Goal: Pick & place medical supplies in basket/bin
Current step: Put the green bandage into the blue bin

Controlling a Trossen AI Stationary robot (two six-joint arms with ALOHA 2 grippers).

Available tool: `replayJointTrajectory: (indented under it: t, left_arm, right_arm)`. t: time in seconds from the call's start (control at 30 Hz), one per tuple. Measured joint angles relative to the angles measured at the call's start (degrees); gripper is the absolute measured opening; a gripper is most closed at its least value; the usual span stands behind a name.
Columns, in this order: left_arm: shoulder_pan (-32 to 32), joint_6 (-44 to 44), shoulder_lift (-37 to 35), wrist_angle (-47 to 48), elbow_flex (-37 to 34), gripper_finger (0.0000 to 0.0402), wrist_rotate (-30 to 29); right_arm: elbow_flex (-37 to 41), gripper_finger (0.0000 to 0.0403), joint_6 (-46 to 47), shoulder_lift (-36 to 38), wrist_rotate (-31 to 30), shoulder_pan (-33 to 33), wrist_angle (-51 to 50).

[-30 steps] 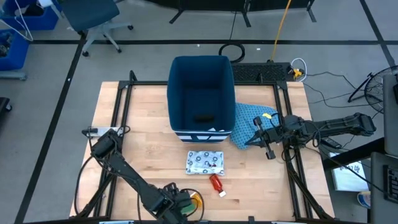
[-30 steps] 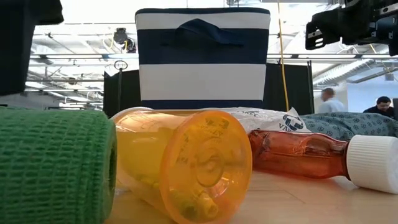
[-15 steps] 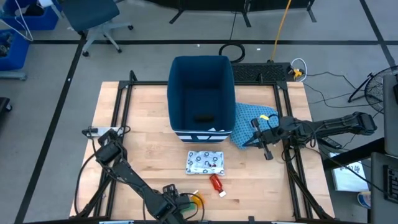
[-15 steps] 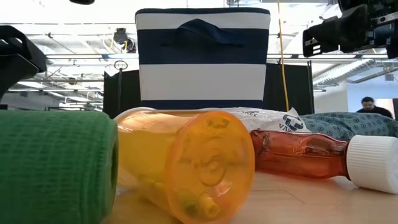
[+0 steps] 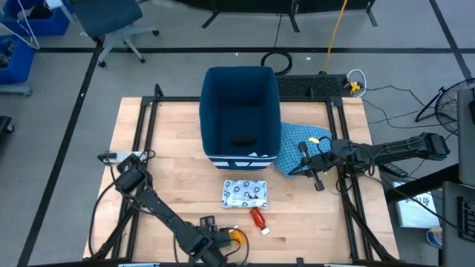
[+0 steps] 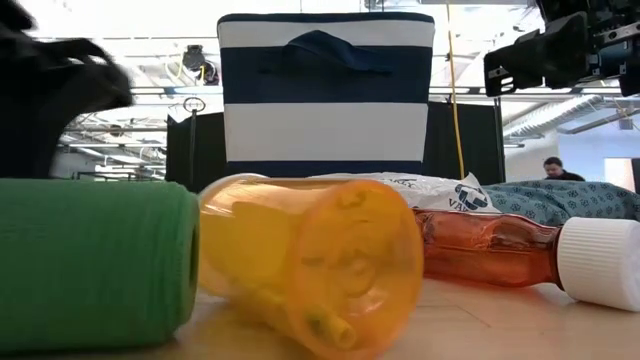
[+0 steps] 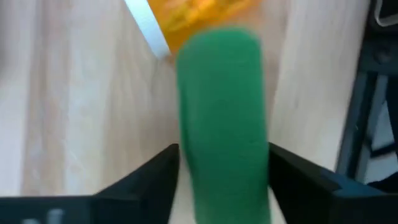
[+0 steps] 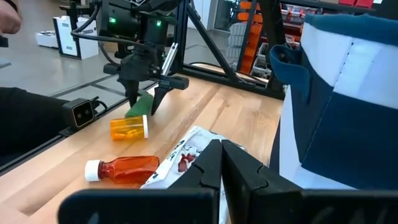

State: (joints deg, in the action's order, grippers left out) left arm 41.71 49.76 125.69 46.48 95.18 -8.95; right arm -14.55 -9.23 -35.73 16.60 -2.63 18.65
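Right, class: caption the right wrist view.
Left end effector straddles the green block beside the orange vial.

Green block (image 6: 95, 262), orange vial (image 6: 310, 262), red bottle (image 6: 490, 247), navy white-striped bin (image 6: 326, 95).

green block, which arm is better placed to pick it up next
Left. The left gripper already has its open fingers on either side of the green block at the table's near edge, beside the orange vial. The right gripper hovers far off over the blue patterned cloth, fingers shut.
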Motion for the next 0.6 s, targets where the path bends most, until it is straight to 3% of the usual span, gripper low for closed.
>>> replayJointTrajectory:
  t: [0.17, 0.3, 0.43, 0.6]
  left_arm:
    - [-0.9, -7.0, 0.0, -0.1, 0.0, 0.0127, 1.2]
    - [-1.0, -11.6, -1.8, 0.9, 0.0, 0.0078, -0.7]
    - [-1.2, -14.0, -6.8, 4.5, 0.0, 0.0066, -6.1]
    - [0.2, -20.2, -16.4, 7.6, 0.0, 0.0092, -18.9]
  right_arm:
    - [0.0, 0.0001, -0.3, 0.0, 0.0, 0.0, 0.2]
    - [0.0, 0.0001, -0.2, 0.0, 0.0, 0.0, 0.2]
    - [0.0, 0.0001, -0.3, 0.0, 0.0, 0.0, 0.4]
    - [0.0, 0.0001, 0.2, 0.0, 0.0, 0.0, 0.5]
